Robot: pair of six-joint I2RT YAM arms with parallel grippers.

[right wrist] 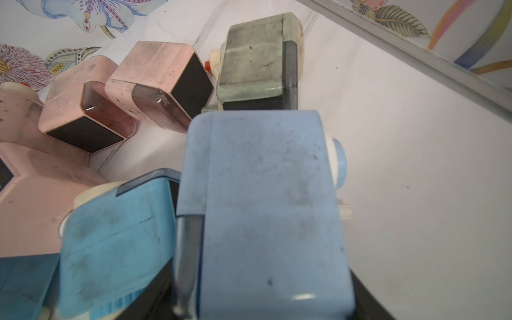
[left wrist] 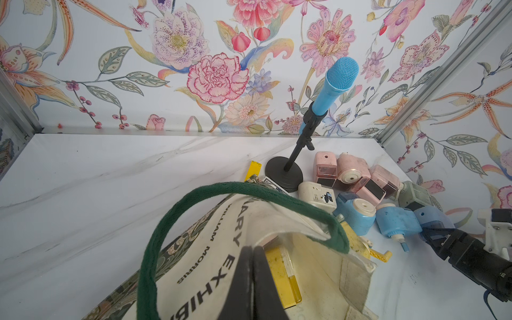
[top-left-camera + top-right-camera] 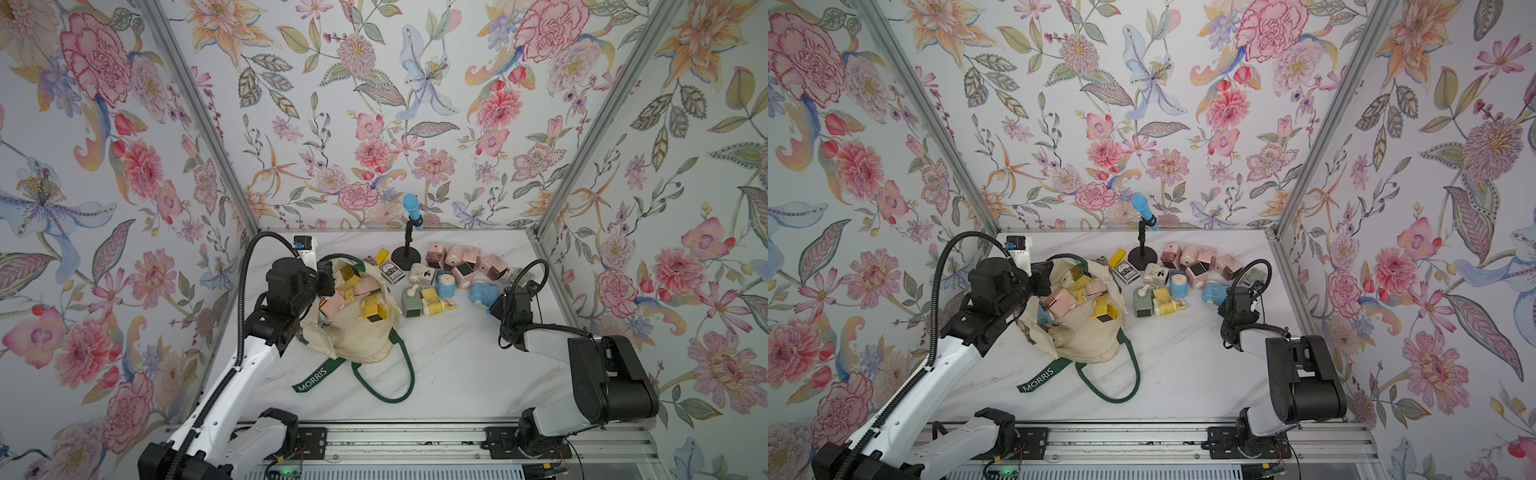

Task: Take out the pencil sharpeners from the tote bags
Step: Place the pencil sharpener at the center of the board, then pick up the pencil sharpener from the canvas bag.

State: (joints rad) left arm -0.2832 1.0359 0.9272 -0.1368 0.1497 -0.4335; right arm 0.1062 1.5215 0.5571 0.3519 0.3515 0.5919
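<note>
Apparently the left gripper (image 2: 253, 257) pinched the rim of the tote bag (image 3: 361, 336), pencil sharpeners (image 3: 332, 306) inside; the right gripper (image 2: 432, 234) opened around a pale blue sharpener (image 1: 266, 194) beside the pile (image 3: 453, 266).

White-and-black left arm (image 3: 232, 374) and right arm (image 3: 548, 345), ribbed black cables (image 3: 242, 291).

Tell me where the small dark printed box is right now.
In both top views the printed box lies on the table toward the back, between the tote bag and the microphone stand's base, next to the flat yellow bar.
</note>
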